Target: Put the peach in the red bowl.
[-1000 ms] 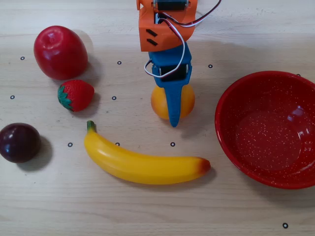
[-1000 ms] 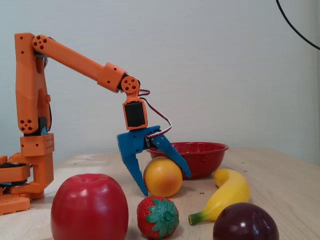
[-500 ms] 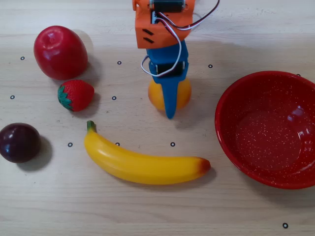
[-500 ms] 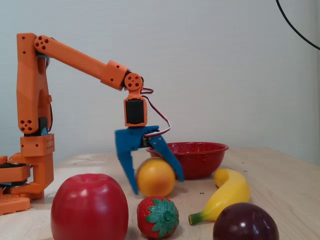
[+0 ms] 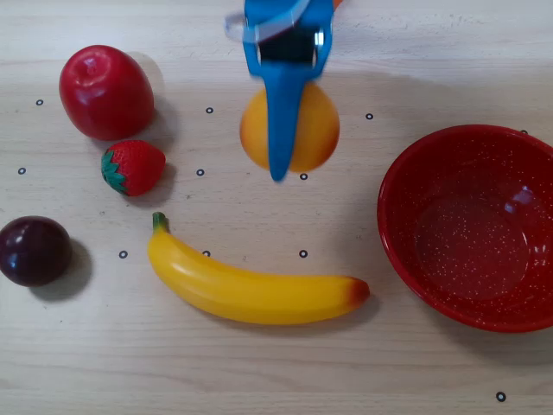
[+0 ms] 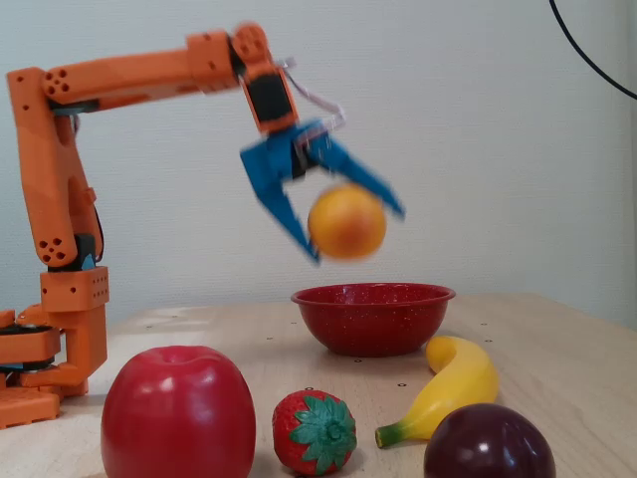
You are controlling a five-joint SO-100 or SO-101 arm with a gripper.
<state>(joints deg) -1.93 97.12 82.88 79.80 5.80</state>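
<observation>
In the overhead view, the blue claw (image 5: 278,169) lies across the peach (image 5: 311,130), left of the empty red bowl (image 5: 406,186); a banana (image 5: 251,290) lies below on the counter (image 5: 259,372). In the fixed view, the claw (image 6: 353,234) pinches the peach (image 6: 346,223) between its fingers, lifted clear of the counter (image 6: 557,329) above the red bowl (image 6: 372,319)

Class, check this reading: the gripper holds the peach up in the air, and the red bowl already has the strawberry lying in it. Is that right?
Not quite. The gripper does hold the peach in the air, but the red bowl is empty. The overhead view shows the strawberry lying on the table between the apple and the plum, far from the bowl.
</observation>
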